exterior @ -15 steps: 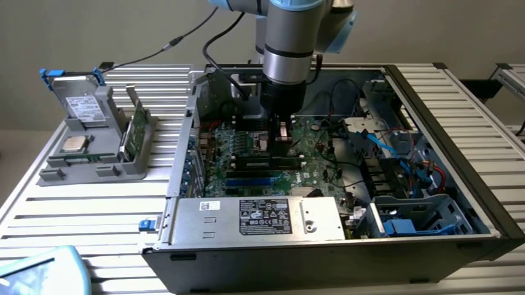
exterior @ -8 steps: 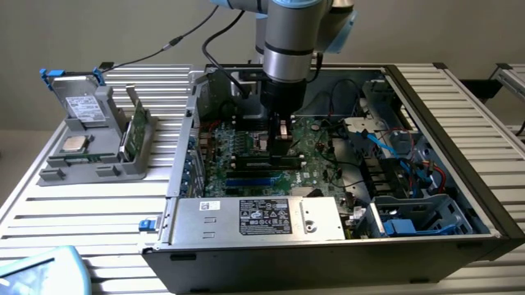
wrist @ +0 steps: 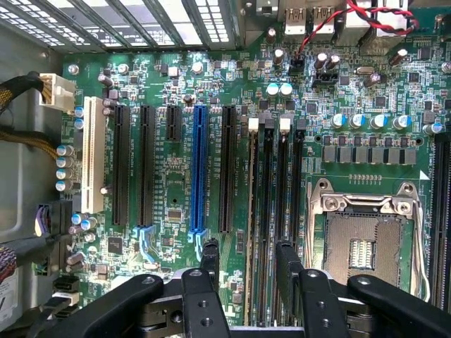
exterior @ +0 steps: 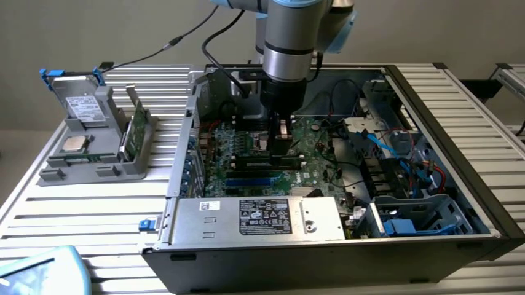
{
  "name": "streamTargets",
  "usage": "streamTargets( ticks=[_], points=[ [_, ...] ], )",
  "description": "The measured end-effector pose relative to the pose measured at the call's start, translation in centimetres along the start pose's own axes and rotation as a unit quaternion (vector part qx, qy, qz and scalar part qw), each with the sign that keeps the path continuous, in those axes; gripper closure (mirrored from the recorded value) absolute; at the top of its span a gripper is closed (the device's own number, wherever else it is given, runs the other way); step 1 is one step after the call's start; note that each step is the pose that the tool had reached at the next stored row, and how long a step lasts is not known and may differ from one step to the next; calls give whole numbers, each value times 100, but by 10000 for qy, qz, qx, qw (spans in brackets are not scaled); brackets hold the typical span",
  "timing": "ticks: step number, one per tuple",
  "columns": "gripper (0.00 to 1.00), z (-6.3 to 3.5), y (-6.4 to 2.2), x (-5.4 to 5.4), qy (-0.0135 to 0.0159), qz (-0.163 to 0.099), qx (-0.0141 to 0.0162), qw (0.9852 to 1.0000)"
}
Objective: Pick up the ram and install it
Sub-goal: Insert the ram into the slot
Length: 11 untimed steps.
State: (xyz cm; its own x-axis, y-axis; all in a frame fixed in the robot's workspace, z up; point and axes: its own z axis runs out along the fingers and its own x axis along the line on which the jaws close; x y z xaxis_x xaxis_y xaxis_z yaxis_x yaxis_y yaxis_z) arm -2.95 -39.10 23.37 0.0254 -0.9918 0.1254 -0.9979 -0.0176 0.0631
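Hand: open, the ram btwn the fingers; hangs low inside the case, over the memory slots.
Ram: stands on edge in a memory slot on the motherboard, inside the case. It is right below the hand and not gripped.
Rack holds: a green card w/ a metal bracket; a square silver processor chip lying flat; a grey drive w/ blue handles, propped up.
Case holds: motherboard w/ the ram in a slot; PSU box by the front wall; loose cables and a blue cage toward the exterior view's right.
Slots: long dark rows w/ white and black latches. One has the ram in it, seen edge-on.
CPU socket: empty, contacts bare, just beside the slots.
Risk, board: the fingers sit close above the slots. A drop or sideways drift could knock latches, nearby capacitors or the bare socket contacts.
Risk, pick: the ram stands in a slot, so an off-centre pinch could tilt it there.
Risk, seating: if the stick goes in tilted or reversed, it won't latch, and pushing on could crack it.
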Motion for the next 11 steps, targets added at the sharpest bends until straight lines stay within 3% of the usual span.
streamTargets(
  ticks=[6,11],
  points=[
    [54,-7,-42,2,1,0,-5,10000],
    [54,-16,-185,6,0,-7,-55,10000]
  ],
)
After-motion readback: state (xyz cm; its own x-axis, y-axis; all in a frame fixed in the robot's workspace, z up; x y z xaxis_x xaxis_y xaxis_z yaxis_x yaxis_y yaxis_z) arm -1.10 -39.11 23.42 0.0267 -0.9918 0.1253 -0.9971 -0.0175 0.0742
